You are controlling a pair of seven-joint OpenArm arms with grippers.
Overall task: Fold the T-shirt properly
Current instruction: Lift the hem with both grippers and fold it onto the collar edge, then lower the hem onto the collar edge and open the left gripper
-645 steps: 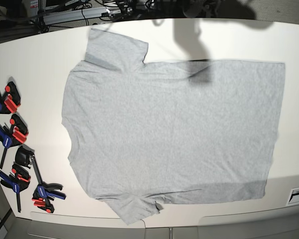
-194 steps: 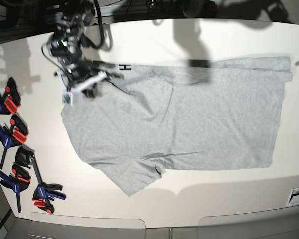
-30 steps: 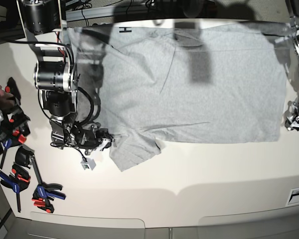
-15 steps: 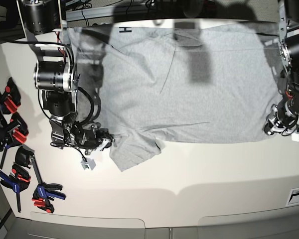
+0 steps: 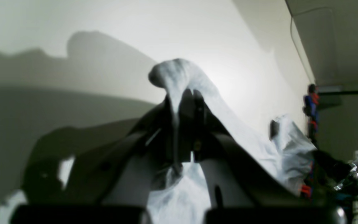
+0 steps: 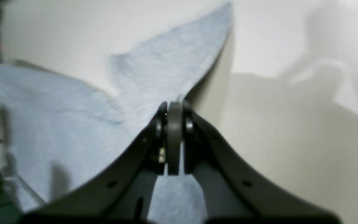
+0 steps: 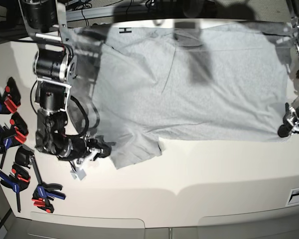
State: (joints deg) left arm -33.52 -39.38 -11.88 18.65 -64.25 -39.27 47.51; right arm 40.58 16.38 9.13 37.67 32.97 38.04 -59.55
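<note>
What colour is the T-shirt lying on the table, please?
The T-shirt is light heather grey, seen best in the base view.

The right arm [image 7: 52, 94] is built of black cylindrical joints with silver rings, bare metal brackets and looping black cables. Its gripper [image 6: 171, 137] has matte black curved fingers [image 6: 126, 174] with small round holes. The left gripper [image 5: 183, 124] looks equally dark and smooth.
</note>
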